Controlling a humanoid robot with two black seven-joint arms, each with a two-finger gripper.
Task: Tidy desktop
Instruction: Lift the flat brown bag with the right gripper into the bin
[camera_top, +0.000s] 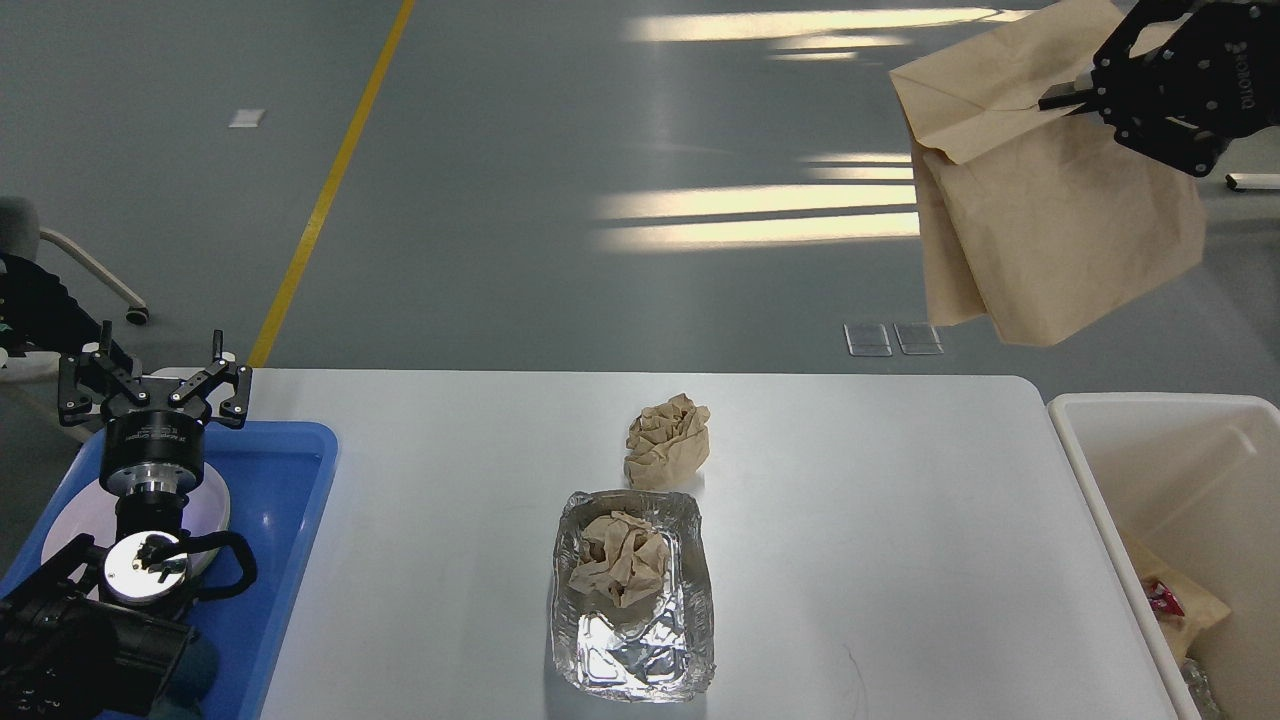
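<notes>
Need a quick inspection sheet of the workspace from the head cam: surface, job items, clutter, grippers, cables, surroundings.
Surface: white desktop, mostly bare on its right half.
Job's things: foil tray near the front middle, a crumpled paper wad inside it; a second paper ball just behind the tray, on the desktop.
Clutter: blue tray at the left edge holding a white plate; white bin at the right with trash in its bottom.
Grippers: left gripper open, empty, above the blue tray; right gripper shut on a brown paper bag, lifted high above the table.
Cables: black cable loop on the left arm.
Surroundings: grey floor, yellow line, chair wheel at left.
</notes>
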